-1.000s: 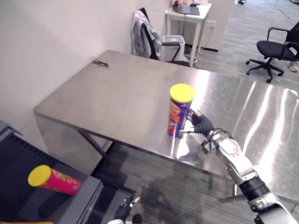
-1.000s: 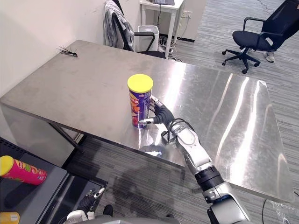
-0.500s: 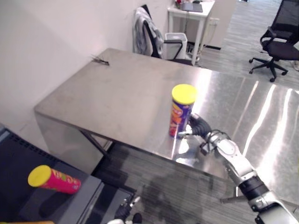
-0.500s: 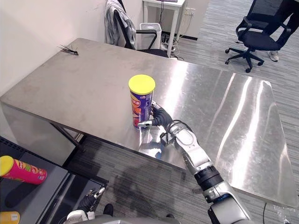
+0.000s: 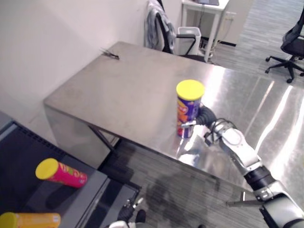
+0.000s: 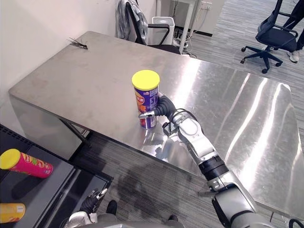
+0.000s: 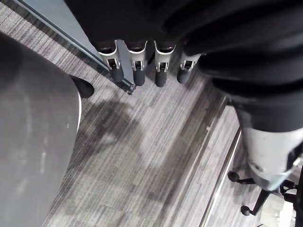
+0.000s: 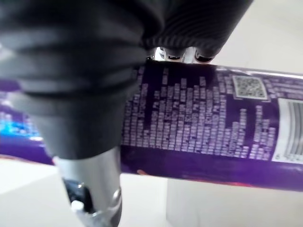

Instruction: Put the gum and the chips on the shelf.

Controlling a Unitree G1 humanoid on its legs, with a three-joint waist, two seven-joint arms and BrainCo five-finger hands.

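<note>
One purple chips can (image 5: 189,110) with a yellow lid stands upright by the near edge of the steel table (image 5: 133,90). The right hand (image 5: 205,117) seems curled round its lower half, thumb across the front. The grip wants to be firm and square before a straight lift, so the tall can does not tip on the way to the dark shelf (image 5: 19,156) at the near left. Its wall carries dense white print and a square code, too small to read, while the left hand (image 7: 139,75) hangs low with straight fingers.
</note>
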